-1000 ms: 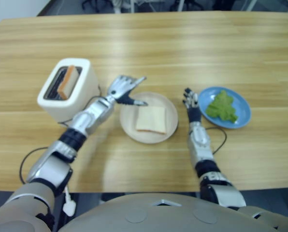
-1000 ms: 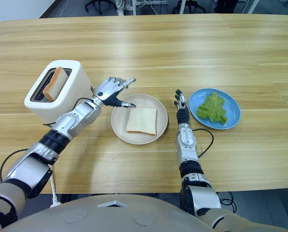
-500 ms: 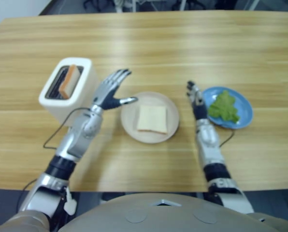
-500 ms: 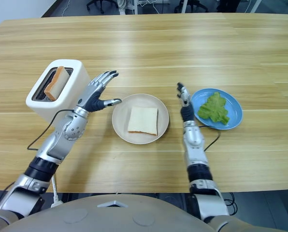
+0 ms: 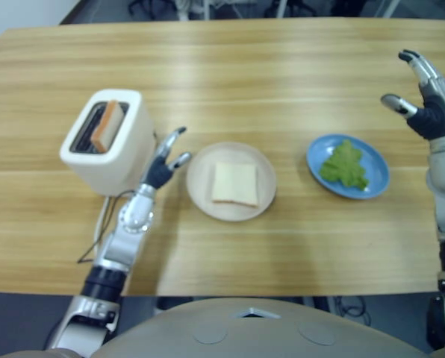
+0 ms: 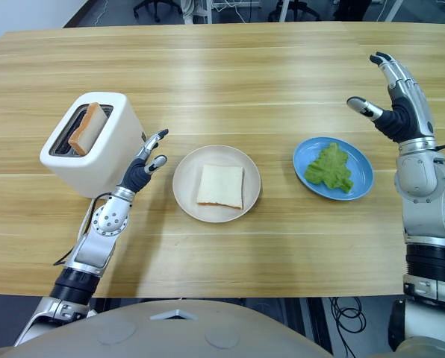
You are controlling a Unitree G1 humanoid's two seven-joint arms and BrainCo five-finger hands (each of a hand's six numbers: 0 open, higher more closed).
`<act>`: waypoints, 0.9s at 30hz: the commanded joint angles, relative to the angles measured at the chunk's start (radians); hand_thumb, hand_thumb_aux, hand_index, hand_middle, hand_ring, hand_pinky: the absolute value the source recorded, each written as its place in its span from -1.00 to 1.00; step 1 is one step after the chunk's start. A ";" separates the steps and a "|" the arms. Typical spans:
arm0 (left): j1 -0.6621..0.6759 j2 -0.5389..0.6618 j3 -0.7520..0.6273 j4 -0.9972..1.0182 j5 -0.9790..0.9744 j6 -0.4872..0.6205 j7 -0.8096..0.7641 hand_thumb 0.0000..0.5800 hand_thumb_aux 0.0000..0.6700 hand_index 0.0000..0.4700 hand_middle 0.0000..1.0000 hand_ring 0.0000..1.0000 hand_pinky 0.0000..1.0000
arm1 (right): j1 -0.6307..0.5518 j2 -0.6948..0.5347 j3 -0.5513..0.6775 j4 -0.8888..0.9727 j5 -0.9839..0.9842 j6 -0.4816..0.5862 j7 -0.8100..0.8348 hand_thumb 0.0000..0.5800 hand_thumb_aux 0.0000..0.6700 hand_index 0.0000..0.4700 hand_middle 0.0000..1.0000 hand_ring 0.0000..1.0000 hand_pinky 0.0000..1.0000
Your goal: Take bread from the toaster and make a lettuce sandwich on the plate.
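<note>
**One slice in the toaster (image 6: 95, 145), one on the plate (image 6: 187, 168)**

A bread slice (image 6: 86, 128) stands in the toaster's slot, just left of the left robot hand (image 6: 144, 160). That hand is raised well above the tabletop (image 6: 245, 82) between the toaster and the plate, fingers straight and holding nothing. To its right a second slice (image 6: 220, 186) lies flat on the plate. Further right, the lettuce (image 6: 327, 168) sits on a blue plate (image 6: 361, 175). The right robot hand (image 6: 398, 97) is raised beyond it, fingers spread, empty.

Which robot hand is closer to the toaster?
The left hand. It is just beside the toaster, open. The right hand is far across the table, past the blue plate.
</note>
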 commanded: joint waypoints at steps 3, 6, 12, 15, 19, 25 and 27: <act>0.032 -0.033 -0.018 0.027 0.013 -0.002 0.002 -1.00 -1.00 -1.00 -1.00 -1.00 -1.00 | -0.082 -0.084 0.251 0.339 -0.320 0.003 -0.186 -1.00 -1.00 -1.00 -1.00 -1.00 -1.00; 0.035 -0.041 -0.018 0.031 0.015 -0.003 0.001 -1.00 -1.00 -1.00 -1.00 -1.00 -1.00 | -0.111 -0.112 0.348 0.459 -0.408 0.018 -0.262 -1.00 -1.00 -1.00 -1.00 -1.00 -1.00; 0.033 -0.050 -0.017 0.041 0.016 -0.006 0.002 -1.00 -1.00 -1.00 -1.00 -1.00 -1.00 | -0.192 -0.129 0.501 0.651 -0.512 0.049 -0.348 -1.00 -1.00 -1.00 -1.00 -1.00 -1.00; 0.027 -0.053 -0.015 0.058 0.011 -0.013 0.002 -1.00 -1.00 -1.00 -1.00 -1.00 -1.00 | -0.222 -0.132 0.552 0.709 -0.531 0.059 -0.372 -1.00 -1.00 -1.00 -1.00 -1.00 -1.00; 0.029 -0.055 -0.012 0.067 0.010 -0.018 0.001 -1.00 -1.00 -1.00 -1.00 -1.00 -1.00 | -0.242 -0.135 0.589 0.743 -0.524 0.058 -0.392 -1.00 -1.00 -1.00 -1.00 -1.00 -1.00; 0.031 -0.054 -0.011 0.073 0.009 -0.023 -0.001 -1.00 -1.00 -1.00 -1.00 -1.00 -1.00 | -0.245 -0.132 0.630 0.753 -0.522 0.082 -0.395 -1.00 -1.00 -1.00 -1.00 -1.00 -1.00; 0.033 -0.053 -0.011 0.072 0.010 -0.023 -0.001 -1.00 -1.00 -1.00 -1.00 -1.00 -1.00 | -0.240 -0.133 0.638 0.747 -0.520 0.086 -0.396 -1.00 -1.00 -1.00 -1.00 -1.00 -1.00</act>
